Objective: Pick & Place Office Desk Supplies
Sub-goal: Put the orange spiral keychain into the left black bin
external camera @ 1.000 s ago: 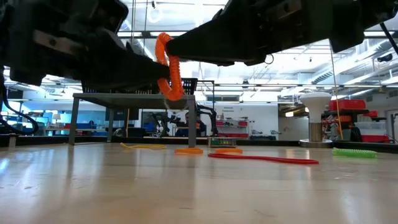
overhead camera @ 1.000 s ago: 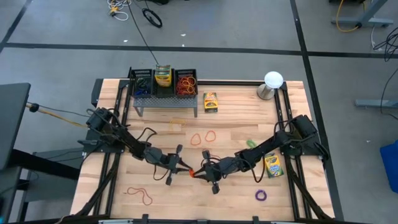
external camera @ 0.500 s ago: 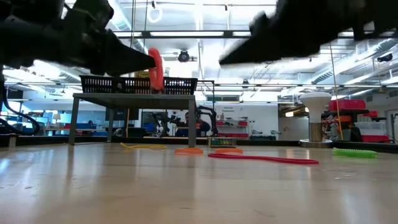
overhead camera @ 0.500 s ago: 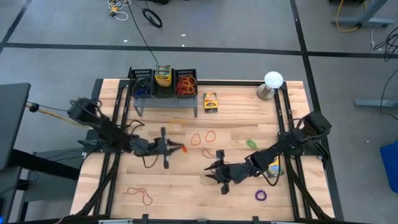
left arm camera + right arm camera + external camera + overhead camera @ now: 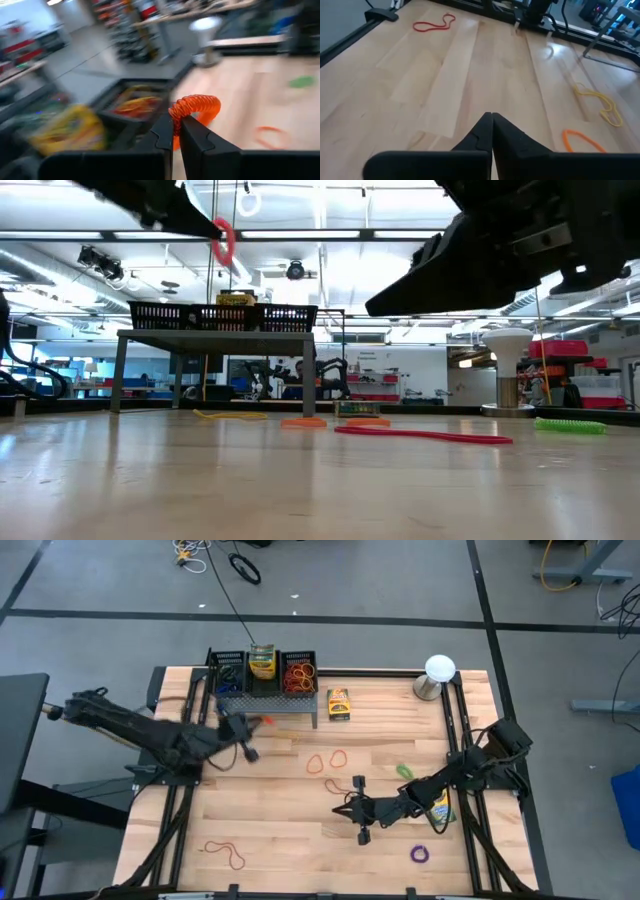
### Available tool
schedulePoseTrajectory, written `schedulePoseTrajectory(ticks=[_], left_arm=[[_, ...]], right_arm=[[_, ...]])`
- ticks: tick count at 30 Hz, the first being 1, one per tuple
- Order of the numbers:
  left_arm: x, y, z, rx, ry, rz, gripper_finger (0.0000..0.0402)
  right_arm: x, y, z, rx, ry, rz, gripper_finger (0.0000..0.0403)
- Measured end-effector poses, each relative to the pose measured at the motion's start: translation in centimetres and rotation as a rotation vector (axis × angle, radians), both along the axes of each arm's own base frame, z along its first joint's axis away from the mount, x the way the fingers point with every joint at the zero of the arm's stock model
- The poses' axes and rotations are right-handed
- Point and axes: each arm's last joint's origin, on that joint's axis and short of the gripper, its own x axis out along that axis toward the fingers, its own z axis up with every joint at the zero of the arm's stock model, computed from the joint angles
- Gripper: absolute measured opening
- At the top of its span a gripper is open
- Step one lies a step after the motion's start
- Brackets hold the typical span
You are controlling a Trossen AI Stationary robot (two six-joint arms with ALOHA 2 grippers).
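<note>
While the wooden table point(image 5: 380, 735) lies strewn with loops, the black tray point(image 5: 262, 673) stands at its far edge; the left gripper point(image 5: 255, 722), just in front of it, pinches an orange coiled band point(image 5: 196, 108), and the right gripper point(image 5: 346, 808) hovers mid-table, fingers closed on nothing.

You see the left wrist view smeared: the tray point(image 5: 125, 107) compartments and the yellow box point(image 5: 70, 131) in it are blurred. In the low view both arms are cut off by the top edge. The purple band point(image 5: 420, 854) is a round loop.
</note>
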Motion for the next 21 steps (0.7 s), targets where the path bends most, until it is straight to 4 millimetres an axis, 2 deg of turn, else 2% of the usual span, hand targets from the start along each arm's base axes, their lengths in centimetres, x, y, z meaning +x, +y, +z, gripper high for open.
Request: schedulePoseTrajectory(ticks=[5,9,13,21], left_arm=[[-1.6,2.6,4.1,-0.04,0.072,0.183,0.0016],[-2.7,4.7,6.6,-0.114,0.127,0.292,0.0016],[-3.5,6.8,7.5,-0.155,0.225,0.372,0.0016],[-5.2,11.1,6.7,-0.28,0.322,0.428,0.0016]], right_arm=[[0.0,0.0,0.0,0.002,-0.003,0.0,0.0012],[0.0,0.0,0.1,0.004,-0.006,0.002,0.0004],[0.0,0.0,0.1,0.004,-0.006,0.003,0.0008],[0.0,0.0,0.0,0.0,-0.004,0.004,0.0004]])
